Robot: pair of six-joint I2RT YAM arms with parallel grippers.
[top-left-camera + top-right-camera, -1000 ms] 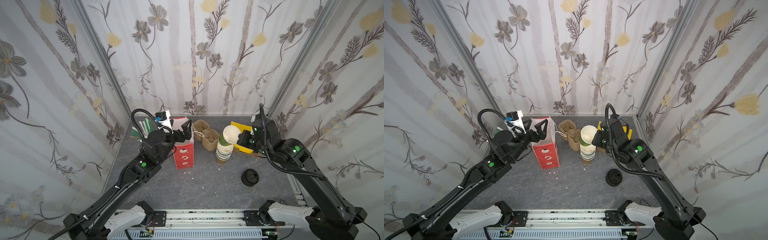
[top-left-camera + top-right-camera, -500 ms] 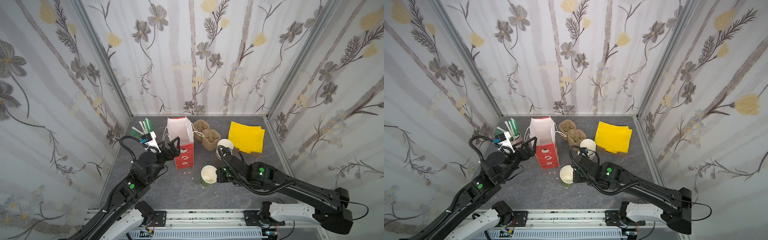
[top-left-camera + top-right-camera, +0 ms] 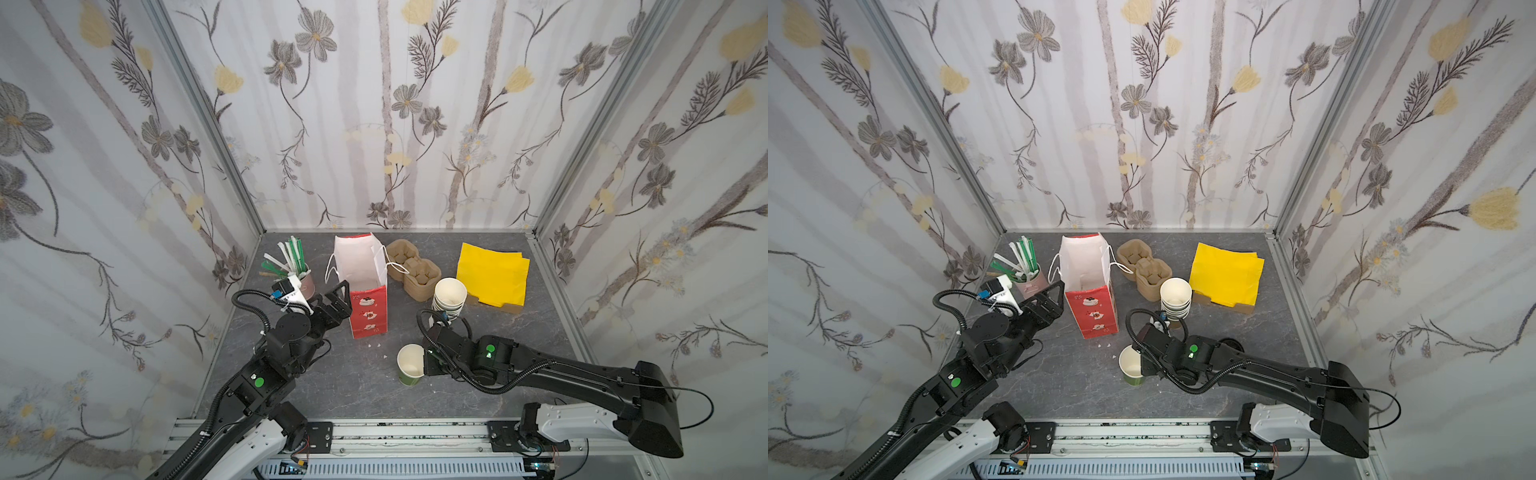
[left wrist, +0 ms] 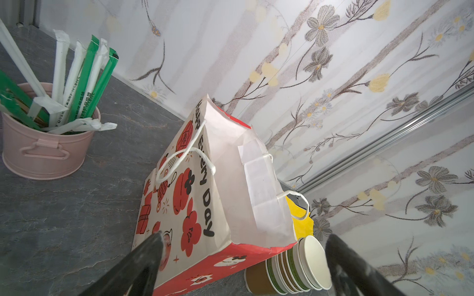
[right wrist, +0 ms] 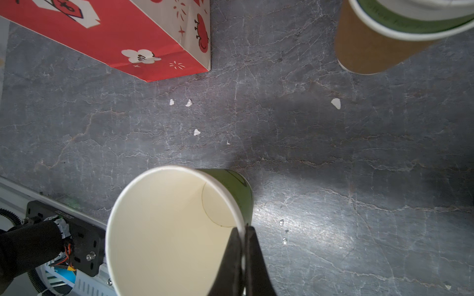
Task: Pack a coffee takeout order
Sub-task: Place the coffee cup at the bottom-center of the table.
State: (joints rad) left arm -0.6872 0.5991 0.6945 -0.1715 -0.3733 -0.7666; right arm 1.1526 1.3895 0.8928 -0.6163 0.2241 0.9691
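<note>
Pinching the rim wall of the lidless paper cup [image 5: 174, 230], the right gripper [image 5: 243, 230] is clamped shut, one finger inside and one outside, with the cup seemingly resting on the table [image 3: 332, 382] near the front, right of centre. I'd judge that so thin a hold could crease the rim, or let the cup swing and tip if raised briskly. The left gripper [image 3: 337, 296] gapes wide and empty just left of the upright bag [image 3: 368, 309], and the cup stack [image 3: 449, 295] stands just behind the right gripper, so a careless sweep could knock either.
</note>
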